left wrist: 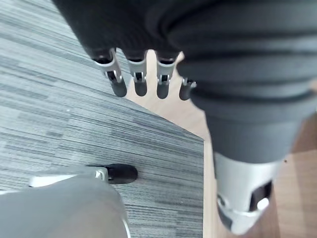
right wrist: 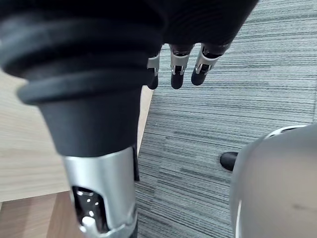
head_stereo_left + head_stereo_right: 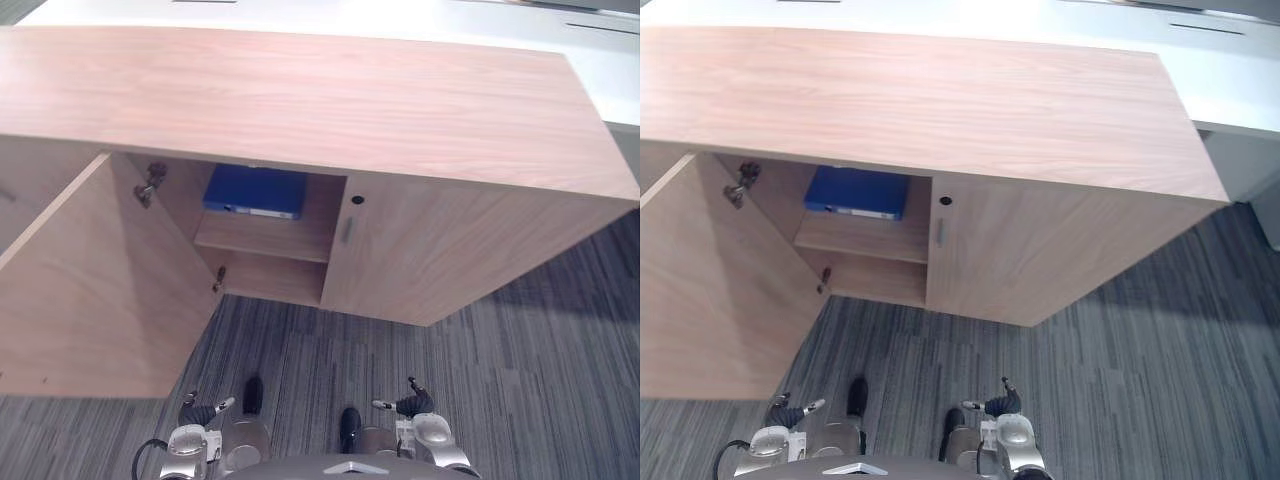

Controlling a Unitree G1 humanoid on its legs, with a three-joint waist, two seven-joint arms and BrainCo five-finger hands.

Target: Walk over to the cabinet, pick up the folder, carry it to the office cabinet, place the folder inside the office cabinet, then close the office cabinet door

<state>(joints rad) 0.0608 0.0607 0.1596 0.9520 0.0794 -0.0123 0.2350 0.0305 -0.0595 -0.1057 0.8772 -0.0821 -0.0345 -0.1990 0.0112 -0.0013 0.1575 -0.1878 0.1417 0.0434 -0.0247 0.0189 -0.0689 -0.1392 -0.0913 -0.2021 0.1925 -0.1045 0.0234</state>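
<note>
Left door (image 3: 95,290) of the office cabinet (image 3: 300,100) hangs wide open. Just below it, the left hand (image 3: 203,411) sits low over the carpet (image 3: 500,390), fingers loose and straight, empty. Inside, the blue folder (image 3: 256,190) lies flat on the upper shelf (image 3: 262,243). Right door (image 3: 440,250) is closed. Right hand (image 3: 412,403) hangs slack too, holding nothing.

The folder (image 3: 255,190) lies on the shelf (image 3: 265,243) inside the left compartment of the office cabinet (image 3: 300,100). The left door (image 3: 100,290) stands swung open toward the robot's left; the right door (image 3: 430,250) beside it is closed. Carpet floor (image 3: 500,400) spreads before the cabinet, and a desk (image 3: 500,25) stands behind it.
</note>
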